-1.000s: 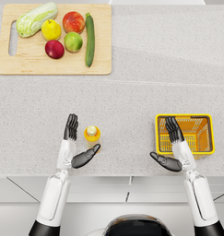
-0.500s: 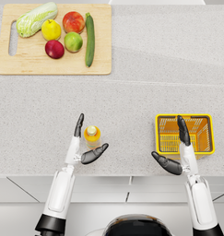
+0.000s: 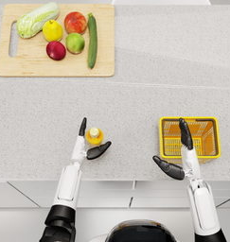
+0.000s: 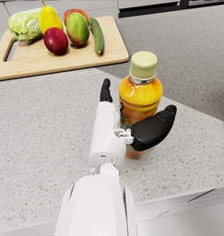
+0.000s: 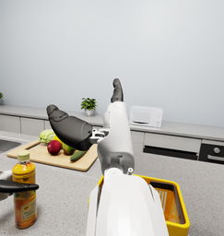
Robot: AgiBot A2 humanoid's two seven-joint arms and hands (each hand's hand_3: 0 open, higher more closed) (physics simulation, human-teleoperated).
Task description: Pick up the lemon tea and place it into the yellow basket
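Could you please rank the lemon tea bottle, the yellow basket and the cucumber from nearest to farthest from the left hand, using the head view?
1. Lemon tea bottle, between the left hand's fingers and thumb.
2. Yellow basket, off to the robot's right, under the right hand.
3. Cucumber, on the far cutting board.

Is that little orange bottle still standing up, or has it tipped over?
Upright. The lemon tea stands on the counter, cap on top, between the fingers and thumb of the left hand.
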